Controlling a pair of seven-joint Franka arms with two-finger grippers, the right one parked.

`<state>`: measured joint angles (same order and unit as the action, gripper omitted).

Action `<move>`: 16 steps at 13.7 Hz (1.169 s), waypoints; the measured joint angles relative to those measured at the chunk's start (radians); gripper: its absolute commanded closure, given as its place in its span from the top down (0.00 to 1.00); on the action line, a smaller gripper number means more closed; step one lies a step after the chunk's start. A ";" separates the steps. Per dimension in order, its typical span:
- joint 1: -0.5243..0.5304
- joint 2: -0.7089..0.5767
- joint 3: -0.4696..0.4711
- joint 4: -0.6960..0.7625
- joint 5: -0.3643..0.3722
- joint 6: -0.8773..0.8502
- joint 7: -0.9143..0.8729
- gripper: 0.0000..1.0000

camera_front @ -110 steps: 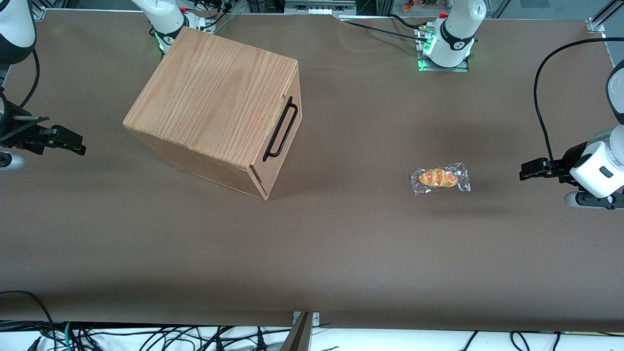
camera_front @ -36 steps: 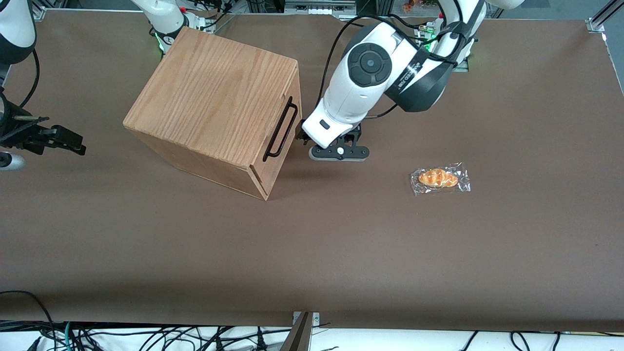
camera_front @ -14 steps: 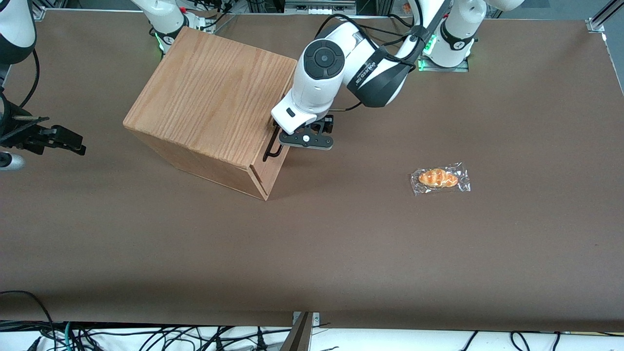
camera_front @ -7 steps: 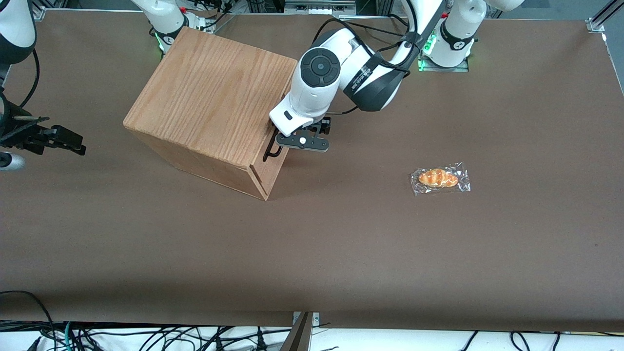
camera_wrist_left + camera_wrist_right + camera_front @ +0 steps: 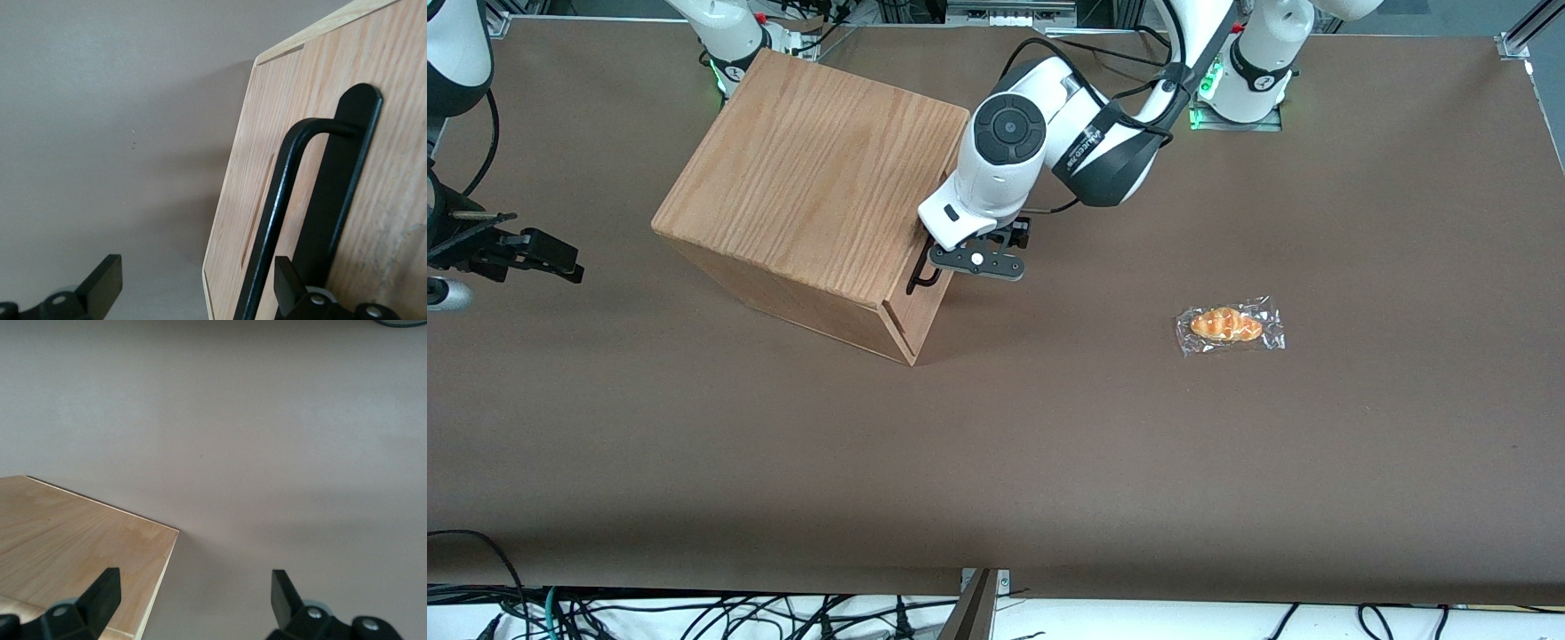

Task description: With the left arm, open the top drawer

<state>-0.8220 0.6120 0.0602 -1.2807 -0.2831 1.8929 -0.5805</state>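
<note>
The oak-grain cabinet (image 5: 818,191) stands on the brown table, turned at an angle. Its top drawer (image 5: 393,200) sits flush with the cabinet front. The drawer's thin black bar handle (image 5: 921,276) (image 5: 283,193) is partly covered by the left arm (image 5: 1009,142) in the front view. My left gripper (image 5: 938,249) (image 5: 197,270) is right at the drawer front and stands open. The handle bar lies between the two fingers, close to one fingertip (image 5: 285,273). The other fingertip (image 5: 107,277) hangs over bare table, well apart from the cabinet. Nothing is gripped.
A small plastic-wrapped bread roll (image 5: 1229,325) lies on the table toward the working arm's end, well away from the cabinet. The cabinet's top panel (image 5: 80,533) shows in the right wrist view. Cables run along the table edge nearest the front camera.
The left arm came in from its end of the table to the drawer front. In the last second its gripper edged slightly closer around the handle; cabinet and bread roll stayed put.
</note>
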 measured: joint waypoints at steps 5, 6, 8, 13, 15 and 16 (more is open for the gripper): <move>0.003 0.001 0.002 0.000 0.000 -0.017 0.007 1.00; 0.004 0.001 0.002 0.000 0.000 -0.022 0.008 1.00; 0.011 0.001 0.003 0.001 0.000 -0.036 0.011 1.00; 0.024 0.001 0.006 0.004 0.000 -0.072 0.043 1.00; 0.034 0.000 0.006 0.006 0.000 -0.087 0.063 1.00; 0.038 0.000 0.006 0.007 0.000 -0.093 0.070 1.00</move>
<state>-0.7837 0.6120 0.0664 -1.2742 -0.2831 1.7998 -0.5106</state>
